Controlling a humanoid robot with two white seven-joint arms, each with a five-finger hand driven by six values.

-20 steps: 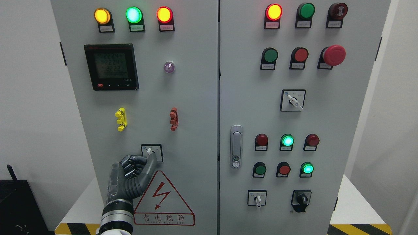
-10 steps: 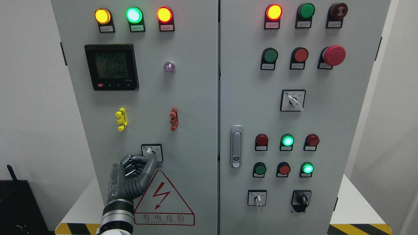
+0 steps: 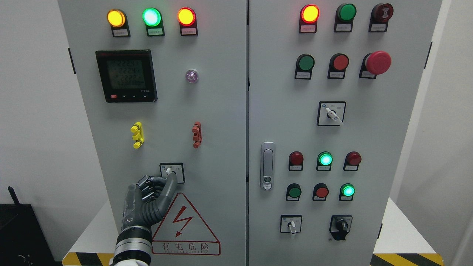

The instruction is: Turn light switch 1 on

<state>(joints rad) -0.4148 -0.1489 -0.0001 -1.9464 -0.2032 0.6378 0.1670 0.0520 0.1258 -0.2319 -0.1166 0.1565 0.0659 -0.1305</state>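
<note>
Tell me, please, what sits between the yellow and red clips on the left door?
Nothing: in the head view, bare grey panel separates the yellow clip from the red clip.

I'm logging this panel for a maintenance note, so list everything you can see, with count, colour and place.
cabinet: 1, grey, two doors
lit lamps: 3, amber, green, red, top left
meter: 1, black, left door
clear lamp: 1, right of meter
clips: 2, yellow and red, mid left
rotary switch: 1, white lever, lower left door
warning triangle: 1, red, bottom left
emergency stop: 1, red, right door
door latch: 1, silver
left robot hand: 1, dark grey, one finger extended to the rotary switch
</note>
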